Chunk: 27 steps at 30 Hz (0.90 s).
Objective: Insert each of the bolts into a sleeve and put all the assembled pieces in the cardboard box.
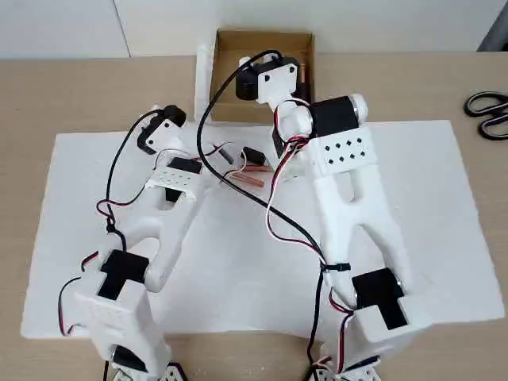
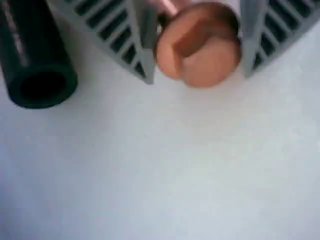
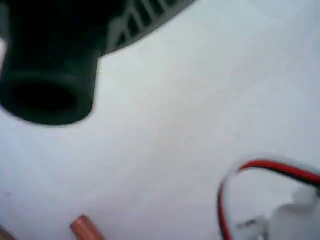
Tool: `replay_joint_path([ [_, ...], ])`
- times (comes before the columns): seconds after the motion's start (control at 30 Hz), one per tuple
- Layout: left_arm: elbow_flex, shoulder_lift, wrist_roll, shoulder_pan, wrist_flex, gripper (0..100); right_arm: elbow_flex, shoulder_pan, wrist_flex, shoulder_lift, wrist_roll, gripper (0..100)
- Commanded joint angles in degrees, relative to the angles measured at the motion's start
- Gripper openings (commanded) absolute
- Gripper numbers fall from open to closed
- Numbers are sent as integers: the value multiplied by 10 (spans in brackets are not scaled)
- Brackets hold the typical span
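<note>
A copper bolt [image 2: 200, 47] has its hexagonal head between the two ribbed fingers [image 2: 125, 35] of my left gripper [image 2: 196, 75], which is shut on it just above the white foam. A black sleeve [image 2: 35, 70] lies close beside it, its open end facing the camera. My right gripper [image 1: 268, 155] is shut on a black sleeve [image 3: 50, 75], with one ribbed finger [image 3: 145, 15] against it. In the high view the grippers are apart toward the far side of the sheet. Copper bolts [image 1: 242, 180] lie on the foam there. The cardboard box [image 1: 266, 36] stands open behind the arms.
A white foam sheet [image 1: 238, 278] covers most of the wooden table. Scissors [image 1: 488, 111] lie at the far right edge. Black and red cables [image 1: 274, 198] trail across the sheet between the arms. A red wire [image 3: 260, 167] and a bolt tip [image 3: 85, 227] show below the right gripper.
</note>
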Motion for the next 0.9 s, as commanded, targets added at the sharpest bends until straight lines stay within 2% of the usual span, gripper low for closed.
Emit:
replay_joint_path([
  [0.0,-22,-3,2,4,-10,58,-3,2,-2,-34,-1,4],
  [0.23,-26,-9,-1,11,2,6,-3,2,-2,-34,-1,4],
  [0.4,-73,-9,-2,9,69,6,-3,2,-2,-34,-1,4],
  [0.47,-104,-9,-27,7,104,6,-3,2,-2,-34,-1,4],
  [0.67,-186,-9,-208,5,188,6,-3,2,-2,-34,-1,4],
  [0.87,-224,-9,-467,-10,268,7,-3,2,-2,-34,-1,4],
])
